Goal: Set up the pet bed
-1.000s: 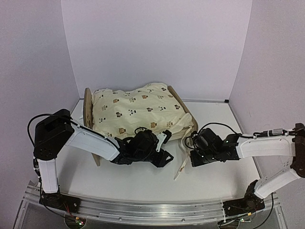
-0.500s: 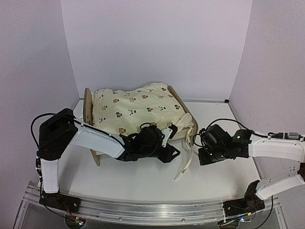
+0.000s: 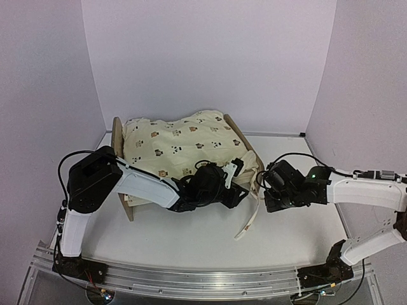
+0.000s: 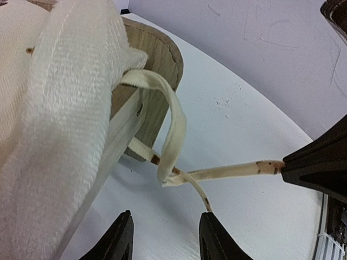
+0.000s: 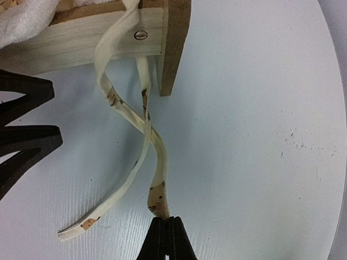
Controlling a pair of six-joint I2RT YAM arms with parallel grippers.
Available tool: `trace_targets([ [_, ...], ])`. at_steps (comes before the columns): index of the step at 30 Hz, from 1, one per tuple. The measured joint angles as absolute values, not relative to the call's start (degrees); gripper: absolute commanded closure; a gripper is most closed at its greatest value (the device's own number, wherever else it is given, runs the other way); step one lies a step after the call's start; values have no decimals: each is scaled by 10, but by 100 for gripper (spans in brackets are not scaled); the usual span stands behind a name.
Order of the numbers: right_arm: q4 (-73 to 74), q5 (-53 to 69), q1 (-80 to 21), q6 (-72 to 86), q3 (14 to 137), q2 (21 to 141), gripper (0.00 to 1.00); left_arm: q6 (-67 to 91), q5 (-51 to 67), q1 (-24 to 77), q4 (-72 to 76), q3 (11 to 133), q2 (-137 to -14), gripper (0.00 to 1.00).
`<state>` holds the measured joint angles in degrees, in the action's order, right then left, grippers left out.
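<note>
The pet bed stands at the back middle of the table; its plywood end board (image 3: 116, 141) shows, and a cream animal-print quilt (image 3: 178, 146) covers the rest. The striped base is hidden. Two cream tie straps hang from the quilt at the bed's near right corner. My right gripper (image 3: 264, 194) (image 5: 167, 219) is shut on the end of one tie strap (image 5: 157, 189). The other strap (image 5: 122, 187) lies loose on the table. My left gripper (image 3: 238, 194) (image 4: 165, 216) is open just in front of the straps (image 4: 173, 135), holding nothing. The bed's corner (image 4: 162, 59) (image 5: 108, 38) is close to both.
White walls close in the table at the back and both sides. The loose strap end (image 3: 245, 225) trails toward the front. The left gripper's black fingers (image 5: 21, 141) show at the left edge of the right wrist view. White table top (image 3: 191, 241) lies in front.
My left gripper has moved right along the bed's near side to its right corner. My right gripper has shifted slightly back, still holding the strap.
</note>
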<state>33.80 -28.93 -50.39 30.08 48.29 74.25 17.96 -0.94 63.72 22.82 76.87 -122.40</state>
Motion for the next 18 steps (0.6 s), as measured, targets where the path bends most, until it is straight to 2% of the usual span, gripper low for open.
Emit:
trace_targets([
  [14,262,-288,-473,262,485,761,100,178,50,617,256,843,-1286,57],
  [18,252,-282,-469,259,485,761,100,176,57,617,255,871,-1305,61],
])
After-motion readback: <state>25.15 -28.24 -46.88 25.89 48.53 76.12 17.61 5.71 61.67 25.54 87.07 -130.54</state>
